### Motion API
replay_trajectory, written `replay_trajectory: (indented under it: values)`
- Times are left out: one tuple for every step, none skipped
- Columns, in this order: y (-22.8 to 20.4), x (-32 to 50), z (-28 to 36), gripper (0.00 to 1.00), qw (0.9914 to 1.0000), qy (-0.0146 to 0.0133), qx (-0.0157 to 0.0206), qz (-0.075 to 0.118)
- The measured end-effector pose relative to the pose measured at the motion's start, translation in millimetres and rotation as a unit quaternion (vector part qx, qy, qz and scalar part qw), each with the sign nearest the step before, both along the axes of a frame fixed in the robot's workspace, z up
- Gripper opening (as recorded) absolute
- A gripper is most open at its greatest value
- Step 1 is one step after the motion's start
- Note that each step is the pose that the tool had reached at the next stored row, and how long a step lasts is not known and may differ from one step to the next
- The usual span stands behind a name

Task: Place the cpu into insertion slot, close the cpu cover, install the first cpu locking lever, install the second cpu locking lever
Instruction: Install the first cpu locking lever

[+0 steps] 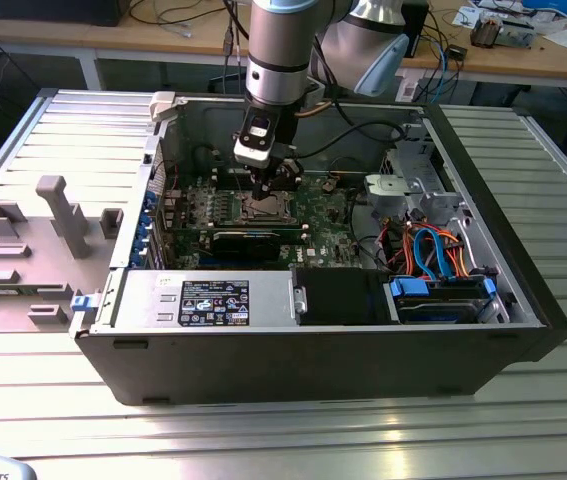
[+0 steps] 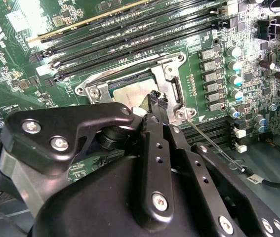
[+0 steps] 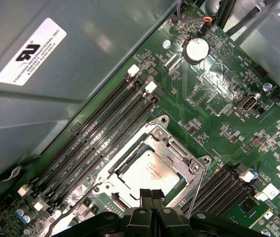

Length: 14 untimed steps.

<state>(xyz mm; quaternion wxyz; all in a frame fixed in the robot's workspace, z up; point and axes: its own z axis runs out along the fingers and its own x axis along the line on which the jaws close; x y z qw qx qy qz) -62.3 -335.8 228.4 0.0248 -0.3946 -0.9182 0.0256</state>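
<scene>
The cpu [image 3: 147,173] is a silvery-tan square lying flat in the insertion slot [image 3: 130,197] on the green circuit board [image 3: 219,118]. The silvery cpu cover [image 3: 177,148] lies down over it as a frame around its edges. My gripper [image 3: 152,194] hangs just above one edge of the socket, its two black fingertips pressed together with nothing between them. In the second wrist view the fingertips [image 2: 155,101] stand over the cpu [image 2: 127,94] beside the cover [image 2: 172,74]. A thin wire lever [image 3: 195,190] runs out from the socket's corner. In the exterior view the gripper [image 1: 268,185] is over the insertion slot [image 1: 263,208].
The board sits inside an open computer case [image 1: 483,340]. Long black memory slots [image 3: 105,133] run beside the socket. A long black card [image 1: 253,240], a power supply box [image 1: 203,300] and bundled cables [image 1: 433,250] fill the case. A grey fixture [image 1: 58,215] stands at the exterior view's left.
</scene>
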Motion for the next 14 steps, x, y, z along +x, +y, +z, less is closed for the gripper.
replay_trajectory:
  values:
    - [0.0, 0.0, 0.0, 0.11, 1.0, 0.0, 0.0, 0.001]
    - [0.0, 0.0, 0.0, 0.11, 1.0, 0.0, 0.0, 0.002]
    - [0.0, 0.0, 0.0, 0.11, 1.0, 0.0, 0.0, 0.002]
    - [0.0, 0.0, 0.0, 0.11, 1.0, 0.0, 0.0, 0.003]
    - [0.0, 0.0, 0.0, 0.11, 0.99999, 0.0, 0.0, 0.003]
    - [0.0, 0.0, 0.0, 0.11, 0.99999, 0.0, 0.0, 0.004]
    - [0.0, 0.0, 0.0, 0.11, 0.99999, 0.0, 0.0, 0.004]
    - [0.0, 0.0, 0.0, 0.11, 0.99999, 0.0, 0.0, 0.004]
    - [0.0, 0.0, 0.0, 0.11, 0.99999, 0.0, 0.0, 0.005]
    - [0.0, 0.0, 0.0, 0.11, 0.99999, 0.0, 0.0, 0.005]
    - [0.0, 0.0, 0.0, 0.11, 0.99999, 0.0, 0.0, 0.005]
    - [0.0, 0.0, 0.0, 0.11, 0.99998, 0.0, 0.0, 0.006]
    - [0.0, 0.0, 0.0, 0.11, 0.99998, 0.0, 0.0, 0.006]
    - [0.0, 0.0, 0.0, 0.11, 0.99998, 0.0, 0.0, 0.007]
